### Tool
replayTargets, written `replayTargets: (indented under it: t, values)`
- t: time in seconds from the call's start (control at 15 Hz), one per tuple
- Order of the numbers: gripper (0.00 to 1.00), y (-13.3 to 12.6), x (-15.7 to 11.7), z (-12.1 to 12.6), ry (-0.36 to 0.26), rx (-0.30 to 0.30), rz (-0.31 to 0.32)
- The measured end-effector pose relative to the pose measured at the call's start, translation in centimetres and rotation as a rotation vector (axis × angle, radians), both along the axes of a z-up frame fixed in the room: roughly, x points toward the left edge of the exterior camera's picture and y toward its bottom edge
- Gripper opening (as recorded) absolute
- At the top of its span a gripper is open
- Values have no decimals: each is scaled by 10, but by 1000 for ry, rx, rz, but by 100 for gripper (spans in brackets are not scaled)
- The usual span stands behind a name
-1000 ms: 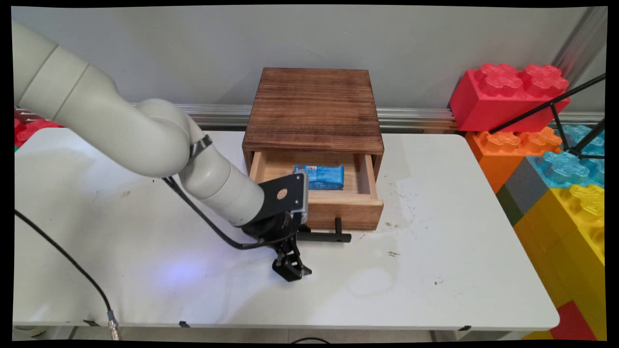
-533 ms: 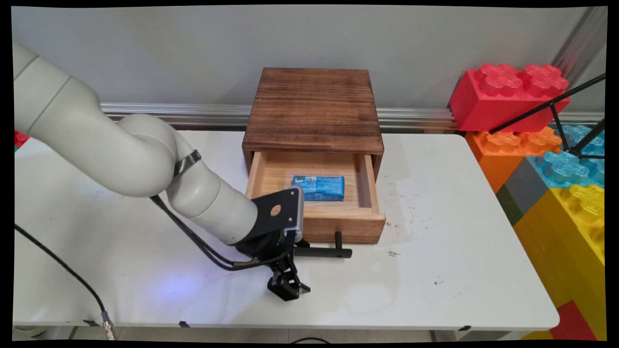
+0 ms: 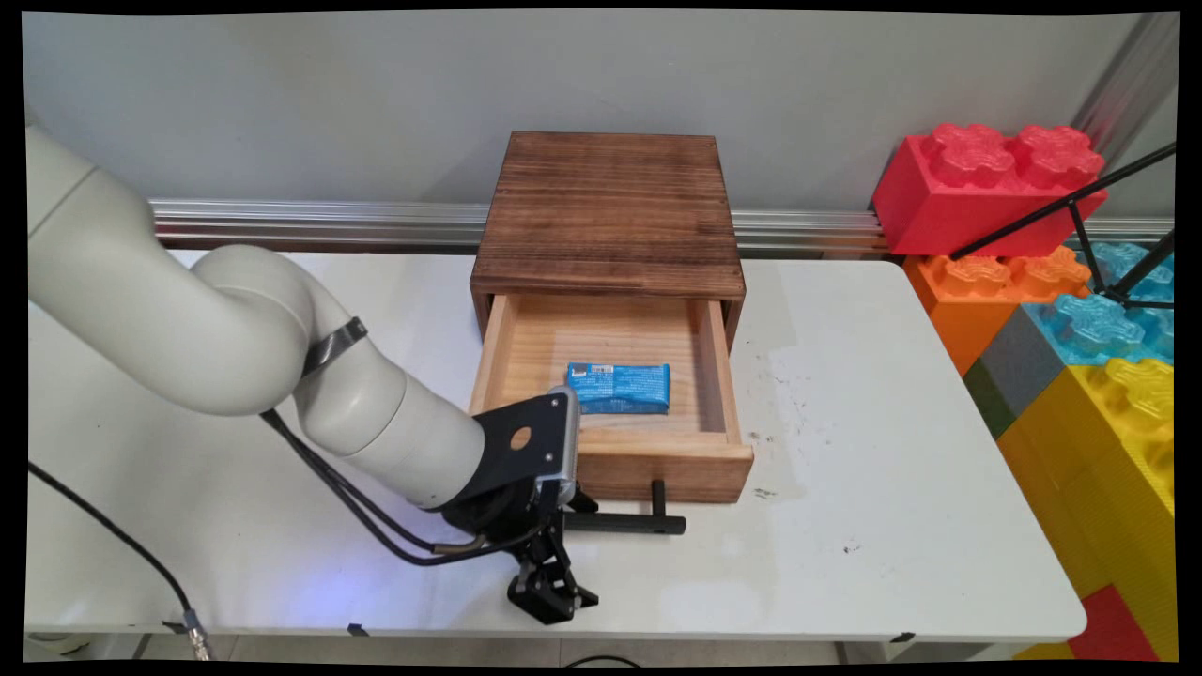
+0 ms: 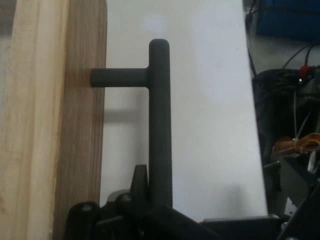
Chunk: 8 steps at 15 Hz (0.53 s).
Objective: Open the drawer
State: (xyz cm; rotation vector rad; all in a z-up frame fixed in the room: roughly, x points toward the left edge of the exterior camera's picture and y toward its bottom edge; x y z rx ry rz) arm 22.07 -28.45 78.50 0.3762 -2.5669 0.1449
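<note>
A dark-topped wooden box (image 3: 608,211) stands at the back of the white table (image 3: 892,451). Its light wooden drawer (image 3: 657,465) is pulled well out toward the near edge. Inside lies a blue packet (image 3: 619,388), flat on the drawer floor. My gripper (image 3: 552,591) is open around the left end of the black bar handle (image 3: 624,523) on the drawer front. In the hand view the handle (image 4: 159,125) runs up from between the gripper's (image 4: 155,212) fingers, with the drawer front (image 4: 55,125) along the left.
Large red (image 3: 986,183), orange (image 3: 986,291), blue and yellow (image 3: 1117,441) toy blocks are stacked off the table's right end, with a black tripod leg (image 3: 1061,211) across them. The gripper is close to the table's near edge (image 3: 657,631). Black cables (image 3: 122,526) hang on the left.
The gripper has moved toward the near edge with the handle in it. The drawer has slid further out, and more of its floor and the blue packet shows.
</note>
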Motion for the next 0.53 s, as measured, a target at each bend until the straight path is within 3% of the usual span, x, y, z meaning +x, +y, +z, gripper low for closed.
replayTargets:
  t: [0.53]
  values:
    - [100,19,4,8,32,18,-4]
